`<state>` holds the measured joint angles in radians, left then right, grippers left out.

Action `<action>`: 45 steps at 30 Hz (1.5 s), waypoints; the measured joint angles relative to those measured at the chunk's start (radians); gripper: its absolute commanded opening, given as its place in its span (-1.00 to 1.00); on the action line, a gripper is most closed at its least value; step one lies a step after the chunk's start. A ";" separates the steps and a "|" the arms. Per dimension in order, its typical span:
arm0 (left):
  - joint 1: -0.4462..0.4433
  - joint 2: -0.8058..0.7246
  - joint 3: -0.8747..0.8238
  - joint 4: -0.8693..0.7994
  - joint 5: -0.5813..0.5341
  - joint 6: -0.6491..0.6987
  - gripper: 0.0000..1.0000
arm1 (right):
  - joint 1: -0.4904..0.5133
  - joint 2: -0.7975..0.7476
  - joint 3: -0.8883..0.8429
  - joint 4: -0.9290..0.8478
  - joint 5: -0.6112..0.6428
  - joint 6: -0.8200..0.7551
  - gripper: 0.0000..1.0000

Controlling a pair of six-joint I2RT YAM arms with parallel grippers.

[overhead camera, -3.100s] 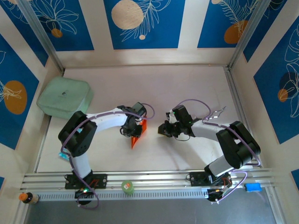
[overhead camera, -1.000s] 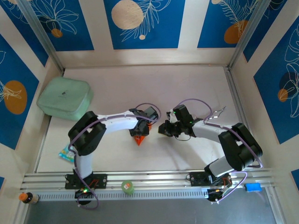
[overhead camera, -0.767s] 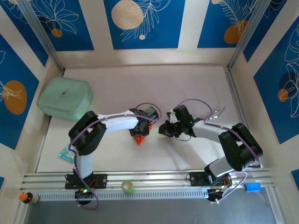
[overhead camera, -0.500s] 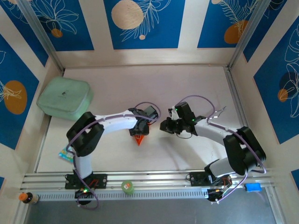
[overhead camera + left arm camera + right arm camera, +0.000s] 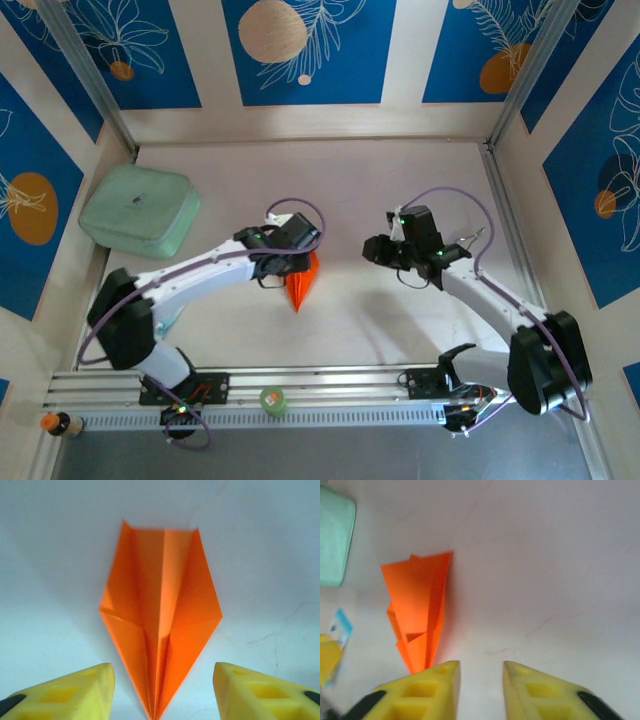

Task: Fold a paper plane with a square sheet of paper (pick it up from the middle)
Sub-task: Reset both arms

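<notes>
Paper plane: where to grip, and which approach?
Probably the centre crease at mid-body, from above with the left end effector, which is open with its fingers flanking the nose. The paper plane lies spread, and its layers stack along that centre line.

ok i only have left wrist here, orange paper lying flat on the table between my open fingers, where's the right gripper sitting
observer: the right gripper is off to the right of the paper plane, apart from it, with bare table between them.
operator: is it holding anything
observer: no, the right wrist view shows a gap between its yellow fingers with nothing in it, and the plane lies ahead and to the left of them.
</notes>
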<state>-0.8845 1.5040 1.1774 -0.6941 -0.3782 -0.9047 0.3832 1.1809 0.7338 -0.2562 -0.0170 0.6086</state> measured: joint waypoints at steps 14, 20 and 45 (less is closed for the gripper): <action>0.512 -0.355 -0.545 0.517 -0.237 0.673 0.99 | -0.248 0.154 -0.175 0.427 0.383 -0.401 0.17; 0.671 -0.251 -0.709 0.914 -0.111 0.851 0.99 | -0.325 0.258 -0.233 0.675 0.260 -0.476 0.12; 0.817 0.057 -0.845 1.652 0.193 0.911 1.00 | -0.377 0.347 -0.336 1.034 0.117 -0.505 0.98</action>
<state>-0.0677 1.5608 0.3321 0.9581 -0.1852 0.0063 0.0063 1.5280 0.3981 0.7780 0.0998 0.1040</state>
